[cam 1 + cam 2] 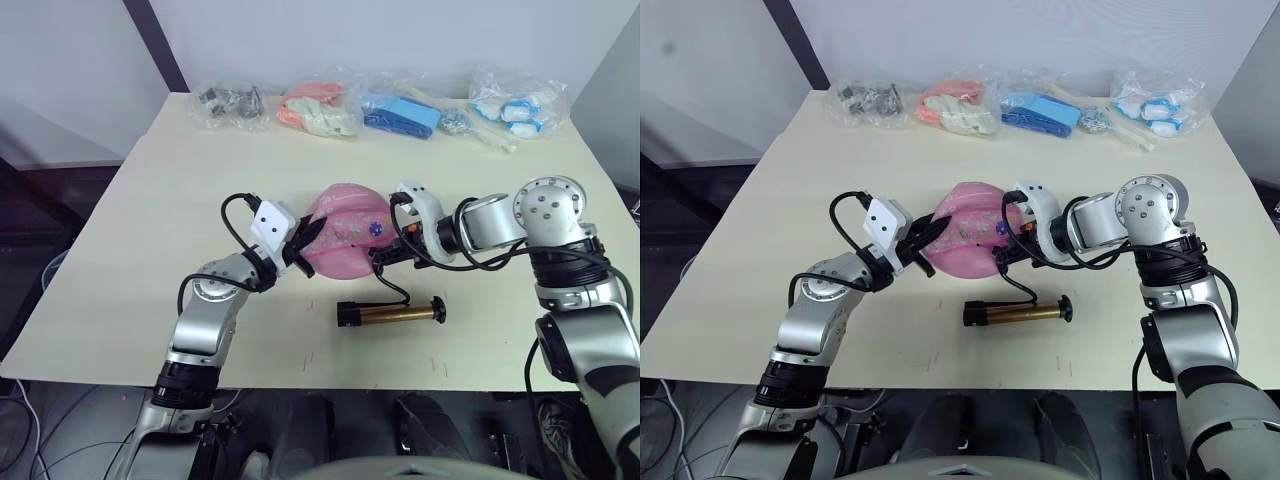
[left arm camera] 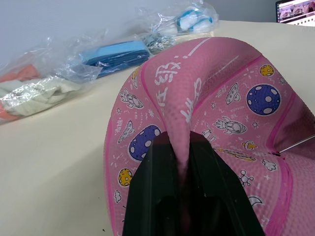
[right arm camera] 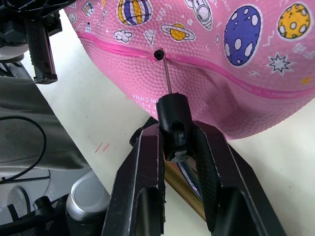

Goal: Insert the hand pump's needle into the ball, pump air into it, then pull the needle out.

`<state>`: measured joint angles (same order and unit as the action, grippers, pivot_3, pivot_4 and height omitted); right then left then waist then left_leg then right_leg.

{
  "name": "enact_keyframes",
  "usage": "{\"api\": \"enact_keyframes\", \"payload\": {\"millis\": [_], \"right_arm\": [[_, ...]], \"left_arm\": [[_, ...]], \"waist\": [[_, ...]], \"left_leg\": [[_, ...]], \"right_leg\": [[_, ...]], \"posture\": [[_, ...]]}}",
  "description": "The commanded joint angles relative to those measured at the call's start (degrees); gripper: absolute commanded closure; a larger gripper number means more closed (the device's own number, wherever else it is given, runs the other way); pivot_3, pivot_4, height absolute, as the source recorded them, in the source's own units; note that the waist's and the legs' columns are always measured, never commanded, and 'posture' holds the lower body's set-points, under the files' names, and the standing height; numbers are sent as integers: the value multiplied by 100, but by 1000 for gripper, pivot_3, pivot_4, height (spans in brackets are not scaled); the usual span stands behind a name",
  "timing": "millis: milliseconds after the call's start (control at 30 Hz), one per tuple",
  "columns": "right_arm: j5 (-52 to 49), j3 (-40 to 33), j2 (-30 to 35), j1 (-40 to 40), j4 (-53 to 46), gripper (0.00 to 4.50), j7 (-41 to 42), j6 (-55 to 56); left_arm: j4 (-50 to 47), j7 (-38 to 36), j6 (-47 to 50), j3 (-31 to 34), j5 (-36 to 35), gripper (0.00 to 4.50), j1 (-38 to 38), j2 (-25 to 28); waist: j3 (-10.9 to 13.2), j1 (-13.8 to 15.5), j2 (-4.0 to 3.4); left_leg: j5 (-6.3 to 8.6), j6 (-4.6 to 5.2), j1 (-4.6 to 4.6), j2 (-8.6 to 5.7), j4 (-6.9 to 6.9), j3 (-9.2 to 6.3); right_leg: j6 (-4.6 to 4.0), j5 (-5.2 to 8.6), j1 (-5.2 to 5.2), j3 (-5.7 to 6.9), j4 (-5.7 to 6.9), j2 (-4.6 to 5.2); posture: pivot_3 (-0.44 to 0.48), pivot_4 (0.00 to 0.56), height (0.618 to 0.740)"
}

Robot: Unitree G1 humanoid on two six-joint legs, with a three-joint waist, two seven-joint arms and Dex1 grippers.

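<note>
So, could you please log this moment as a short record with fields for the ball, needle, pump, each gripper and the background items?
ball: pink ball, sagging, held above the table
needle: needle tip at the ball's valve hole, black fitting held behind it
hand pump: hand pump lying flat on the table in front of the ball, held by no gripper
left gripper: left gripper pinching a fold of the ball
right gripper: right gripper shut on the needle's fitting
background: plastic bags along the table's far edge

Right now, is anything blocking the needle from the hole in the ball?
Nothing visible. The needle, held by its black fitting in the right gripper, has its tip right at the ball's hole.
</note>
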<state>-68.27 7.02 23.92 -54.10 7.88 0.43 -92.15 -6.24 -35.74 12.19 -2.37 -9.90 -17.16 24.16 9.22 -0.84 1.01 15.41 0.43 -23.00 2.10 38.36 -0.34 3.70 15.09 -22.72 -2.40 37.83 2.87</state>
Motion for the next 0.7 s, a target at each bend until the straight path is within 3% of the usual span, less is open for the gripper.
{"api": "enact_keyframes", "payload": {"millis": [33,700], "right_arm": [[-113,62,-37,-110,-40,4142,-18,-35],[35,441,71,-211,-76,4142,285,-35]], "left_arm": [[-27,-104,-53,-160,65,4468,52,23],[64,-202,-303,-199,231,4468,16,98]], "waist": [[0,0,0],[0,-1,-1]], "left_leg": [[0,0,0,0,0,0],[0,0,-2,1,-5,0]], "right_leg": [[0,0,0,0,-1,0],[0,0,-1,0,-8,0]], "posture": [[0,150,736],[0,150,736]]}}
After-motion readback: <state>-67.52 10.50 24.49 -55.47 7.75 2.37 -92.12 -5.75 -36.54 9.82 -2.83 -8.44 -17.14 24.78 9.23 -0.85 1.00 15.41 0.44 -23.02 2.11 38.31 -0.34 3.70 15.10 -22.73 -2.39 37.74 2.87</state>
